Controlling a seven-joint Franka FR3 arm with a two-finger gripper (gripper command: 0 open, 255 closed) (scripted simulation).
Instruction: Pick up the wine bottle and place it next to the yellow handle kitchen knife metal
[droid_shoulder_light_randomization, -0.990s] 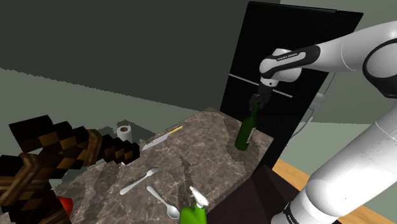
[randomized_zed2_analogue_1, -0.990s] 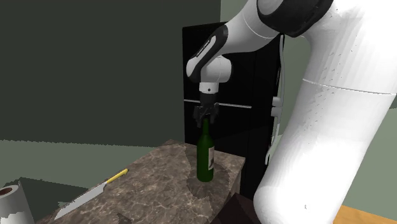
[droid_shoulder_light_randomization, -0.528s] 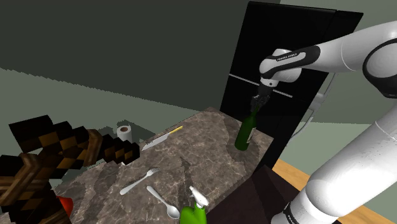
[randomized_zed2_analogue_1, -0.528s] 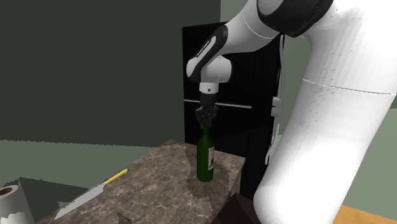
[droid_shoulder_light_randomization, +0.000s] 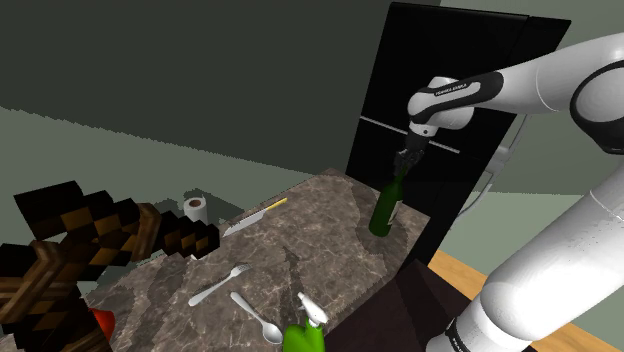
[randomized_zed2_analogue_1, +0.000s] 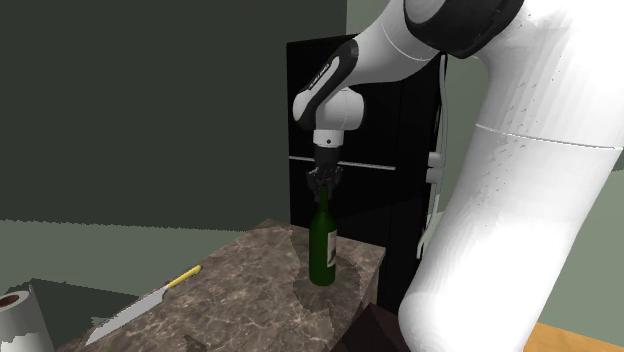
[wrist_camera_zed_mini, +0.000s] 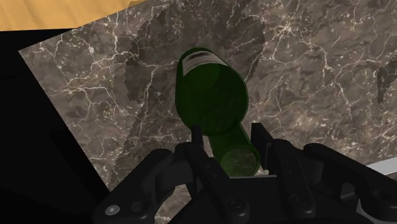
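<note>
A dark green wine bottle stands upright on the marble counter near its far end. My gripper comes straight down from above and is shut on the bottle's neck, just below the mouth. In the wrist view the two black fingers clasp the neck from both sides. The knife with a yellow handle lies flat on the counter, well away from the bottle toward the shoulder view's left.
A tall black fridge stands right behind the bottle. A fork, a spoon and a green spray bottle lie at the counter's near end. A paper roll and dark checkered blocks sit at the shoulder view's left.
The fingers have closed on the bottle's neck. The arm and the bottle stay where they were.
</note>
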